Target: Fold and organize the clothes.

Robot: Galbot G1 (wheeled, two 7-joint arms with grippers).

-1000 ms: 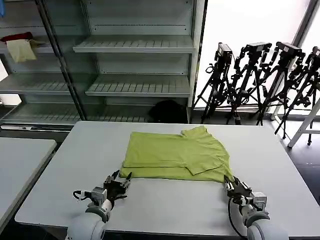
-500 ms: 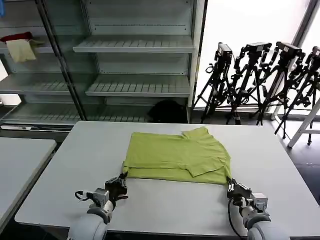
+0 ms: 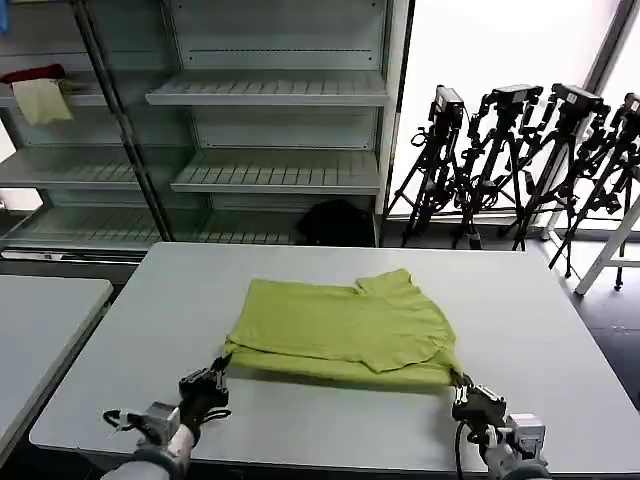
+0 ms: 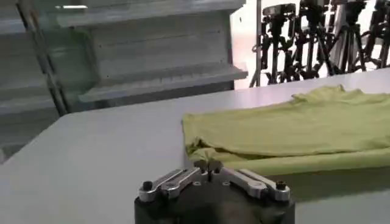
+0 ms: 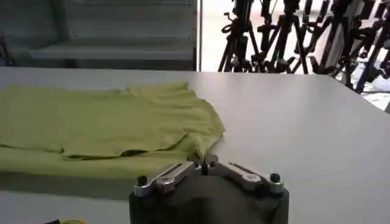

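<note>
The folded lime-green T-shirt (image 3: 345, 325) lies mid-table on the white table (image 3: 300, 415), its near edge lifted slightly. The left gripper (image 3: 218, 369) is pinched closed on the shirt's near left corner. The right gripper (image 3: 462, 385) is clamped on the near right corner.

A white table (image 3: 330, 420) stands in front, with the corner of a second table (image 3: 40, 310) off its left edge. Behind them, grey metal shelves (image 3: 270, 95) line the back wall, a red cloth (image 3: 35, 73) and a cream cloth (image 3: 42, 100) lying on an upper left shelf. To the right, black tripods (image 3: 520, 160) cluster before a bright window (image 3: 500, 50), and a dark bag (image 3: 335, 222) sits on the floor.
</note>
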